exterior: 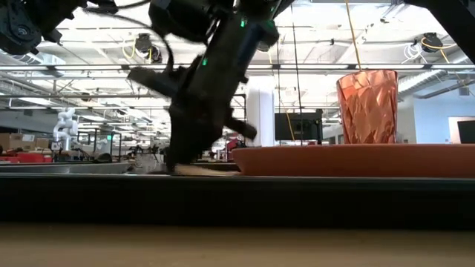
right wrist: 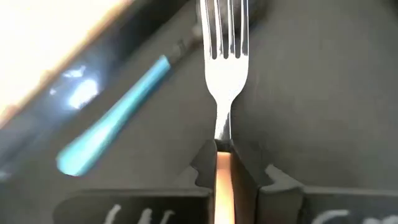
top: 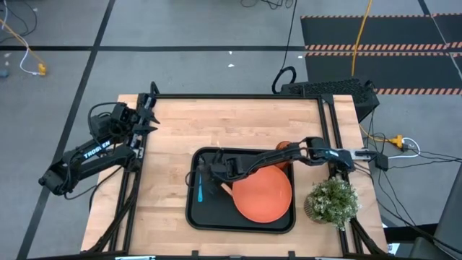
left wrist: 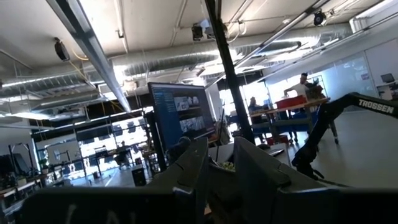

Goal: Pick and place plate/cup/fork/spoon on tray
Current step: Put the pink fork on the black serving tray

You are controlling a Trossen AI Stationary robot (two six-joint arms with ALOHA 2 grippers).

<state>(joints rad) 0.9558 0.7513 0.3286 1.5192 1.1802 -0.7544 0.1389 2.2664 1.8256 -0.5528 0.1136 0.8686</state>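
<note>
The black tray lies at the table's near middle. On it lie the orange plate, which also shows in the low view, and the blue-handled spoon near the tray's left rim; the spoon shows too in the right wrist view. The orange cup stands at the tray's far right, partly under my right arm. My right gripper is low over the tray's left part, between spoon and plate, shut on the fork. My left gripper is raised at the table's far left corner, open by a narrow gap, empty. My right gripper pinches the fork's orange handle between its two fingers, close to the metal neck. The fingers slant steeply down from the table's right to the fork. The tines point on ahead, close over the tray floor; whether they rest on it I cannot tell.
A potted plant stands at the table's right edge beside the tray. Bare wooden table lies beyond the tray and to its left. A monitor and people show in the room beyond the table.
</note>
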